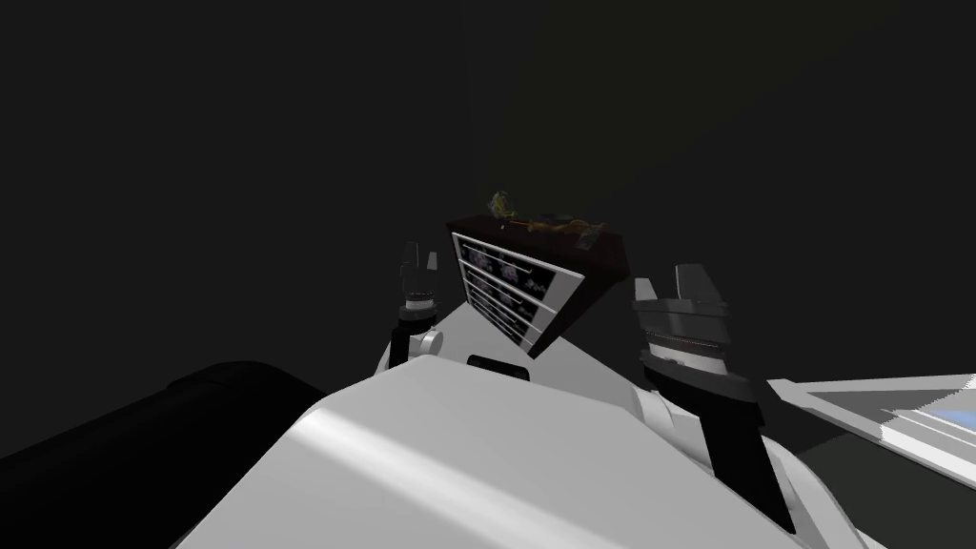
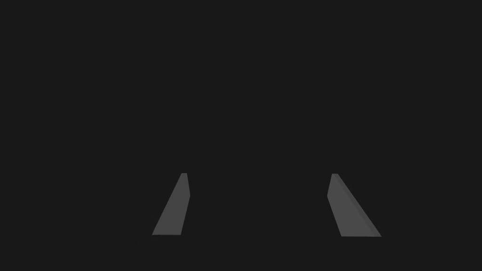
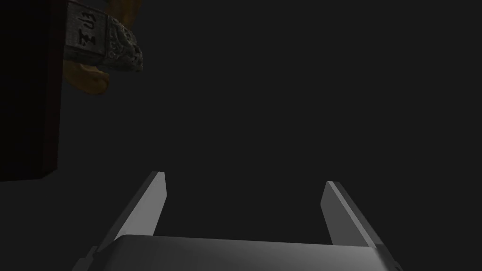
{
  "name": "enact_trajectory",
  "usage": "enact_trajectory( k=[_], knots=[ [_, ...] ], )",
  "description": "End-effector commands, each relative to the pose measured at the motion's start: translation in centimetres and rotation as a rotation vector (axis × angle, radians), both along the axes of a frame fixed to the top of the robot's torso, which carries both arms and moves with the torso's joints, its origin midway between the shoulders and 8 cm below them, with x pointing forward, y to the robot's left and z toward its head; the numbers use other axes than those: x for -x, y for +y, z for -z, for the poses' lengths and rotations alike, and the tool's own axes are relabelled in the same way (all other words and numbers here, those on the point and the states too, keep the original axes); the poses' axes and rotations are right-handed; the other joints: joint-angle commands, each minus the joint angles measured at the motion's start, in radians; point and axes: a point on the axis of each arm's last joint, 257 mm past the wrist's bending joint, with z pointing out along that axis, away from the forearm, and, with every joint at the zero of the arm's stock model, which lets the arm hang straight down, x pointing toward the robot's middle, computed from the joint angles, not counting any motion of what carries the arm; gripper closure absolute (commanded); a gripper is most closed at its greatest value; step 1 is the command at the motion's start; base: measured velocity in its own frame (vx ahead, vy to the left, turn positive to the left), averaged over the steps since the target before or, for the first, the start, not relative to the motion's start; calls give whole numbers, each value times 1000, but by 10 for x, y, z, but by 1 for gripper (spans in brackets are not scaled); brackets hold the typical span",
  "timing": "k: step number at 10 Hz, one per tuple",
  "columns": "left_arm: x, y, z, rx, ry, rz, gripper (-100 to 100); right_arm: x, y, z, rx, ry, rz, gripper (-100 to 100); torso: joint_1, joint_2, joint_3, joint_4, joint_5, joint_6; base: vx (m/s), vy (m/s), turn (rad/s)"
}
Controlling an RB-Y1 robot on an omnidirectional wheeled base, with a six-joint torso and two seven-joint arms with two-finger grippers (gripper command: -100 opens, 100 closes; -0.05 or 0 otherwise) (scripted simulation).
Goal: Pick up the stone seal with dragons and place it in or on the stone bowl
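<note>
Dim, near-dark room; dark maroon cabinet with white-framed drawer fronts (image 1: 534, 286) ahead, centre; carved grey stone seal block (image 3: 106, 44) on right end of cabinet top; amber-brown curved object (image 3: 87, 80) just beside seal; small yellow-green object (image 1: 499, 203) at left end. Left gripper (image 2: 259, 174) left of cabinet, blades wide apart, empty; right gripper (image 3: 245, 176) right of cabinet, blades wide, empty, well apart from seal.

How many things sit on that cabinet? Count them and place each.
3 I can make out on the cabinet: a yellow-green thing at its left end, an orange-brown thing mid-top, the grey seal beside it, rightmost. Dim; more may be hidden.
</note>
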Motion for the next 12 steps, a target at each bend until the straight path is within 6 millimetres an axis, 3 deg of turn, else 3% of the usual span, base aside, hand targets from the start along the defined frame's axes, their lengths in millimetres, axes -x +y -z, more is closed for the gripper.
enact_trajectory(
  k=[1,3,6,12],
  knots=[
    [0,0,0,0,0,0,0,0,-14,5,47,37,46,-100,0,0,0,0,0,0,-8,53,-27],
    [0,0,0,0,0,0,0,2,-27,8,87,69,86,-100,1,1,0,0,0,0,-11,69,-33],
    [0,0,0,0,0,0,0,8,-64,17,194,169,204,-100,1,0,0,0,0,0,-1,77,-44],
    [0,0,0,0,0,0,0,27,-124,16,352,296,399,-100,1,0,0,0,0,0,2,75,-17]
  ],
)
